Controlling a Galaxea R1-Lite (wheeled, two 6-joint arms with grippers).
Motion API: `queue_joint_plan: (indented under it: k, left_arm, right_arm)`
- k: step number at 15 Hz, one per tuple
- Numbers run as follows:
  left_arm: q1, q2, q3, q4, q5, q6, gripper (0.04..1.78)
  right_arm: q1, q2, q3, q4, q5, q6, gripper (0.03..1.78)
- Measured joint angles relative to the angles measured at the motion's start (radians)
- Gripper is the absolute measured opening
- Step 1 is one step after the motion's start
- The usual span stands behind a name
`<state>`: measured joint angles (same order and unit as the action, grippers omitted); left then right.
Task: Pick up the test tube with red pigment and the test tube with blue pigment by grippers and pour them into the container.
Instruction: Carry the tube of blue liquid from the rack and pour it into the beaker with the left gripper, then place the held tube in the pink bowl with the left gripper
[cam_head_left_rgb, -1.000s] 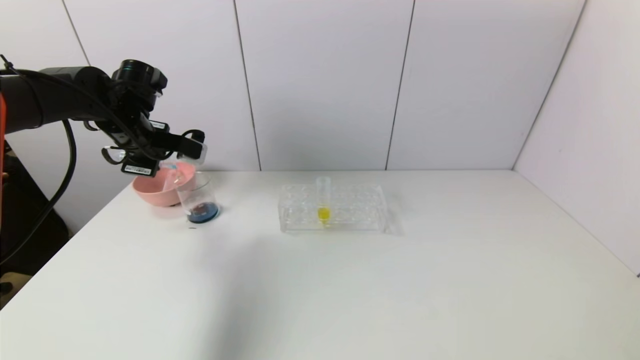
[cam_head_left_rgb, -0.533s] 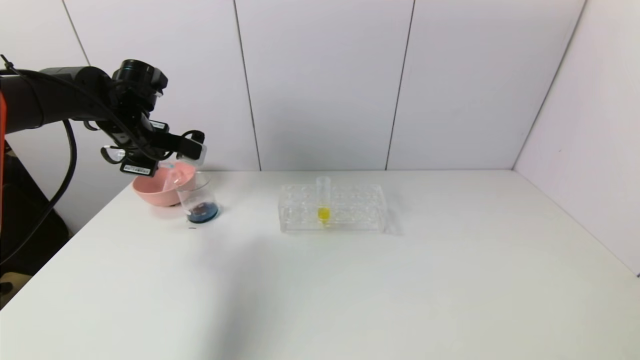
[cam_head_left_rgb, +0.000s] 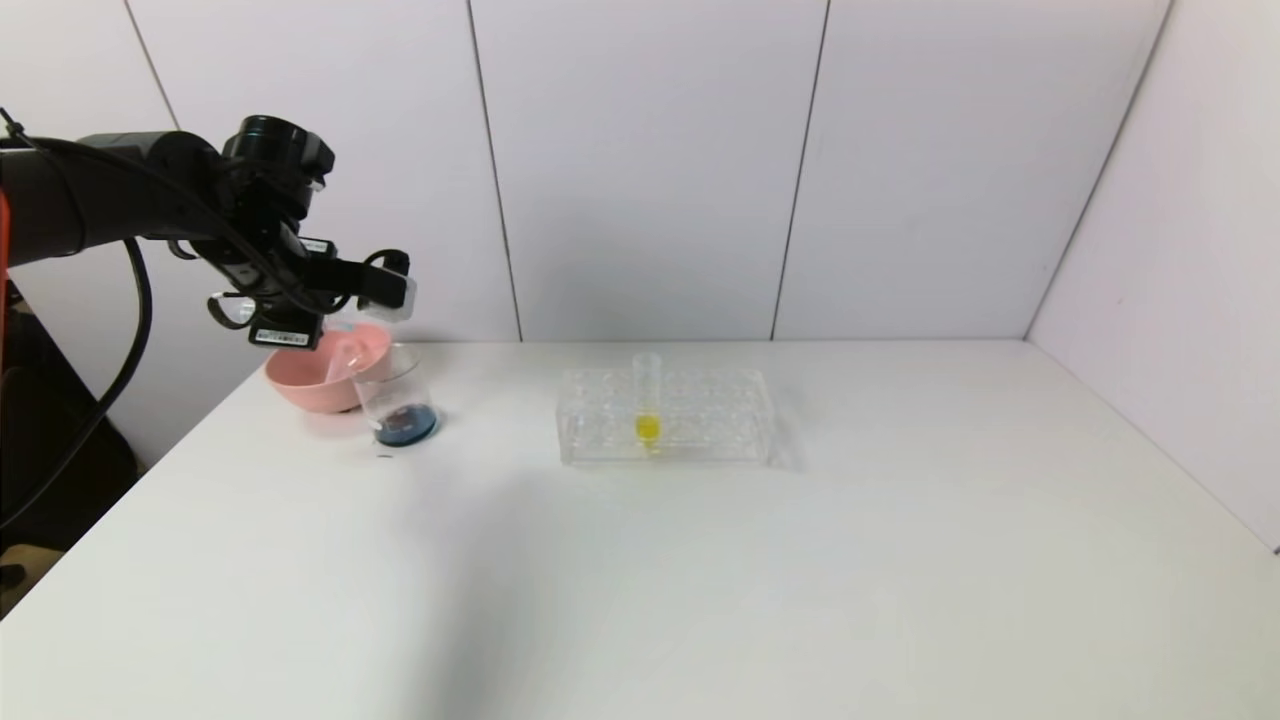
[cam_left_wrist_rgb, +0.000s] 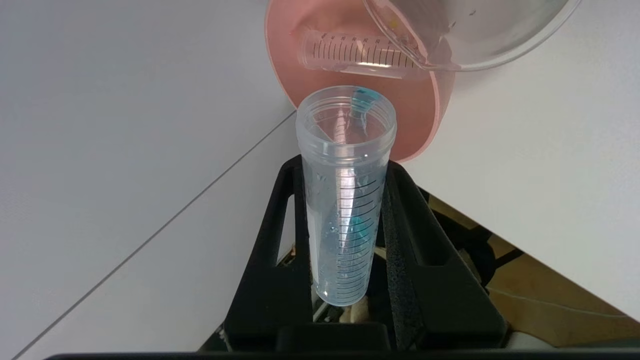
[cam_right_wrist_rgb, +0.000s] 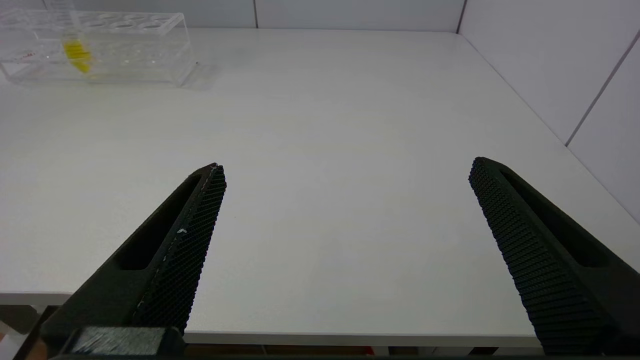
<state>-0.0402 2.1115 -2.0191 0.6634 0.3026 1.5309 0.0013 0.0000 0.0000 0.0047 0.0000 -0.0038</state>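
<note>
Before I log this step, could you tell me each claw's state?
Left claw: shut on the test tube with blue pigment.
Right claw: open, empty.

right gripper (cam_right_wrist_rgb: 345, 170) — fingers wide apart; table (cam_right_wrist_rgb: 340, 100); rack (cam_right_wrist_rgb: 100, 45) — far off

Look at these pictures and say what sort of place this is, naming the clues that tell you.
Probably a mock chemistry lab bench: a clear tube rack holding a tube of yellow liquid, a glass beaker with dark blue liquid, on a plain white table.
</note>
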Motion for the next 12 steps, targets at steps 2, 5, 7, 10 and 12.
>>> queue_joint_plan:
  k: [2,5,7,10,12]
  left_arm:
    - [0.0,-0.003,0.0,-0.001,-0.06,-0.114,0.44]
    - [0.001,-0.018,0.001,-0.024,-0.21,-0.36,0.44]
    - [0.002,-0.038,0.008,-0.03,-0.285,-0.544,0.44]
    - [0.02,-0.074,0.014,-0.081,-0.332,-0.784,0.44]
    - [0.033,-0.089,0.016,-0.136,-0.337,-0.894,0.44]
  right_arm:
    - [0.0,0.0,0.0,0.0,0.0,0.0,1.77]
    - [0.0,0.0,0.0,0.0,0.0,0.0,1.78]
    - [0.0,0.0,0.0,0.0,0.0,0.0,1.77]
    - [0.0,0.0,0.0,0.0,0.0,0.0,1.77]
    - [0.0,0.0,0.0,0.0,0.0,0.0,1.77]
